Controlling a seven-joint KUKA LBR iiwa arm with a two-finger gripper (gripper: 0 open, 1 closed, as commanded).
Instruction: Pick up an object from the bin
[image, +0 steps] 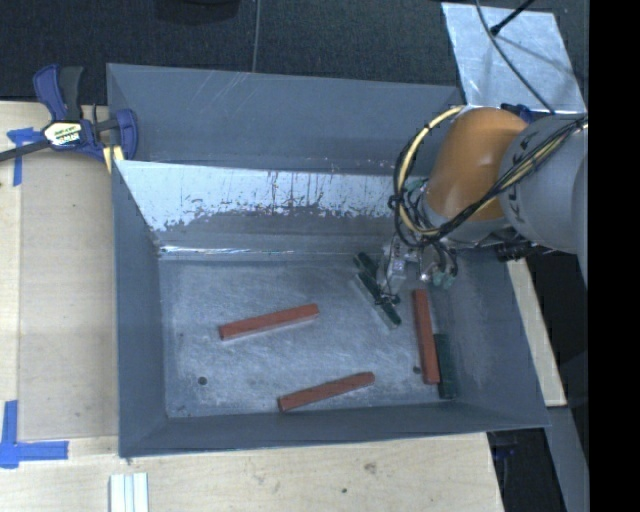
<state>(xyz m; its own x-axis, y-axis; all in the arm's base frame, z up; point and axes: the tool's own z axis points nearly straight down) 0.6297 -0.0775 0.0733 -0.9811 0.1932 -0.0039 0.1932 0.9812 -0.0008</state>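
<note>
Grey bin (140, 300), right of view: hand (385, 295) low, red-brown stick (427, 340) just beside it; hand state can't tell.

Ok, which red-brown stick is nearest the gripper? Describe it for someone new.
Look to the grey bin's right wall, where the gripper hangs. Just below it in the view lies a red-brown stick with a dark piece beside its lower end. The other two sticks lie slantwise further left; this one runs almost straight up the view.

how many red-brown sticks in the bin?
3. The left stick lies mid-floor, the front stick near the front wall, the right stick by the right wall, next to the gripper. Another could hide under the arm.
</note>
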